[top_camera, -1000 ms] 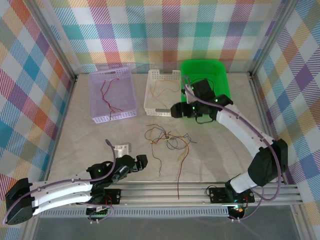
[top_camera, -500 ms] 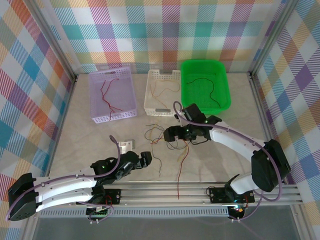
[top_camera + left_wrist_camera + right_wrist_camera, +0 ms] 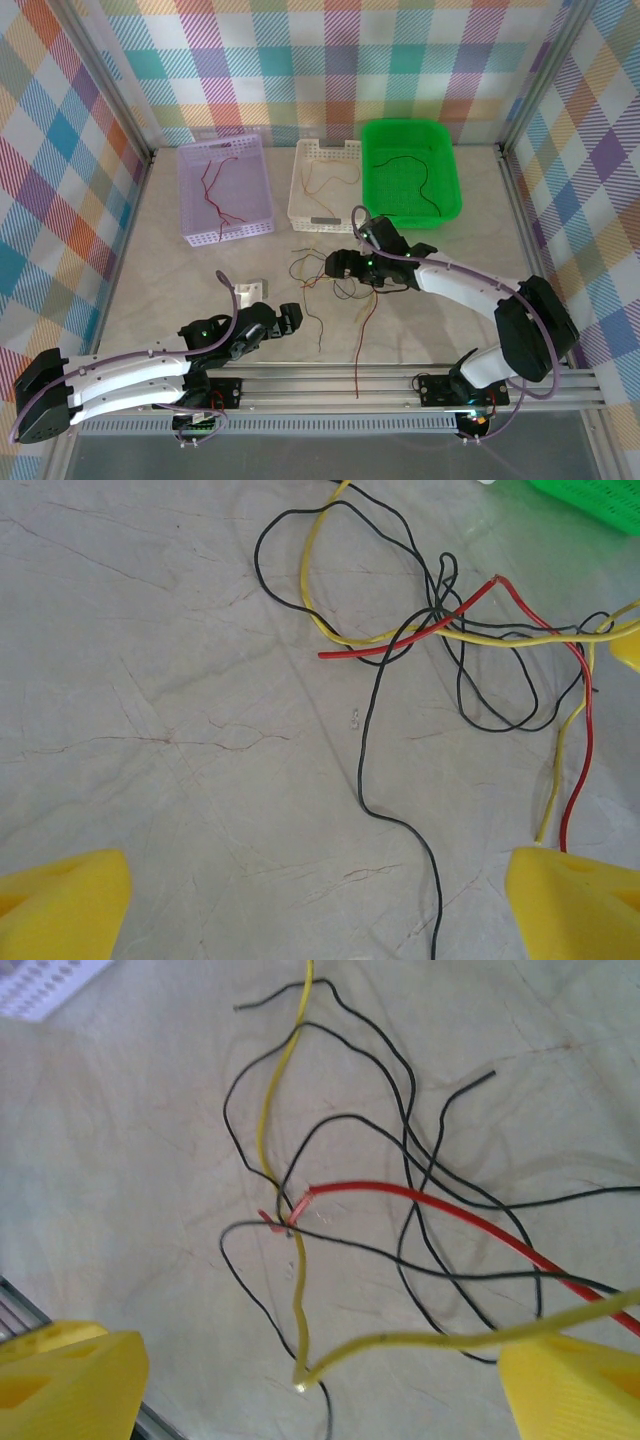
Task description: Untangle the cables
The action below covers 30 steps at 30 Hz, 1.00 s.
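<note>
walls: pastel plaid | tabletop: pale, veined like marble | front rail: bare aluminium | light: even

You're working on a pale, marble-look table veined with fine cracks. Three baskets stand on it in a row along the far side: a lilac basket on the left, a white basket in the middle and a green basket on the right, the white and green ones touching. The cables lie on the bare top in a loose tangle of black, yellow and red near the middle. One red cable trails from it towards the near edge. A small white block sits left of the tangle.
</note>
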Each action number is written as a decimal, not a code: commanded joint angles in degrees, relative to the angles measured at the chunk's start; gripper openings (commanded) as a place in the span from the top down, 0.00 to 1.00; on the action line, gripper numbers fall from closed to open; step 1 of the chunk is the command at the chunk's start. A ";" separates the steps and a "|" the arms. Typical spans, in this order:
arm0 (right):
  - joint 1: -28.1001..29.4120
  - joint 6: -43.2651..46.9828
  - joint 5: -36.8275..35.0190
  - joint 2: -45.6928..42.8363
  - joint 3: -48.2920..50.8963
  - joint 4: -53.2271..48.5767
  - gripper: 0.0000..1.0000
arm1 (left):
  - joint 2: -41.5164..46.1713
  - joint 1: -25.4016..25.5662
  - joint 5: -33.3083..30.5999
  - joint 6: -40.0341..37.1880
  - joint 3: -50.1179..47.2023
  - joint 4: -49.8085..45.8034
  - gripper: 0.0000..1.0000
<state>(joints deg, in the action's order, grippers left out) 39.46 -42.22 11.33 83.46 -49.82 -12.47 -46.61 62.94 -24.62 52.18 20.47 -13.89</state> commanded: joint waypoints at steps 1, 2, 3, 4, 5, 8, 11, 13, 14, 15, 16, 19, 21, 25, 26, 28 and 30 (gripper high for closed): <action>0.18 -4.34 0.23 2.21 -0.31 4.95 0.21 | 0.56 0.72 -1.03 1.16 0.70 -2.48 0.04; 0.26 -4.53 0.33 2.66 -0.61 5.17 0.25 | 0.63 0.74 -0.92 1.25 0.71 -3.62 0.04; 0.26 -4.57 0.28 3.21 -1.04 5.09 0.28 | 0.80 0.78 -1.00 1.35 0.71 -3.92 0.04; 0.26 -4.71 0.06 3.67 -1.23 4.84 0.30 | 0.96 0.78 -0.98 1.52 0.68 -4.25 0.04; 0.26 -4.79 -0.06 4.10 -1.33 4.82 0.32 | 1.29 0.83 -1.01 1.54 0.63 -4.56 0.04; 0.26 -5.11 -0.02 5.19 -1.72 4.81 0.44 | 2.48 0.79 -1.06 1.95 0.19 -5.14 0.04; 0.35 -5.03 -0.53 4.86 -2.27 3.95 0.60 | 3.69 0.87 -1.35 2.30 -0.16 -5.93 0.04; 0.65 -4.57 -2.21 3.49 -2.52 2.62 0.68 | 4.23 0.87 -1.39 2.38 -0.31 -6.24 0.04; 0.83 -4.14 -2.95 2.64 -2.64 1.94 0.71 | 4.46 0.87 -1.39 2.35 -0.34 -6.36 0.04; 1.00 -3.49 -4.06 1.81 -2.92 1.00 0.74 | 4.57 0.87 -1.32 2.49 -0.51 -6.48 0.04; 1.27 -2.79 -4.86 1.01 -3.28 -0.16 0.78 | 4.73 0.87 -1.38 2.65 -0.60 -6.42 0.04; 2.17 -0.87 -7.04 -0.93 -4.09 -2.75 0.91 | 4.53 0.87 -1.37 2.94 -1.03 -5.55 0.04; 2.54 -0.02 -7.55 -2.11 -4.14 -3.38 1.00 | 3.96 0.87 -1.43 2.93 -1.17 -4.33 0.04; 3.24 1.53 -6.43 -4.27 -4.40 -4.14 1.00 | 0.95 0.87 -1.65 2.03 0.36 -2.52 0.04; 3.38 2.05 -5.93 -4.80 -4.49 -4.03 1.00 | -0.05 0.87 -1.81 1.59 1.03 -2.55 0.04; 3.67 2.95 -5.29 -6.08 -4.84 -4.57 1.00 | -2.32 0.87 -2.18 0.46 2.88 -0.57 0.04; 3.82 4.07 -3.69 -7.58 -5.02 -4.41 1.00 | -4.10 0.87 -2.71 -0.48 4.49 -0.20 0.04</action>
<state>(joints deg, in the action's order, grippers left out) 42.74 -40.97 5.72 78.39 -53.06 -15.64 -49.43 62.96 -25.23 53.71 21.80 -17.10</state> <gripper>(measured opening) 0.042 0.963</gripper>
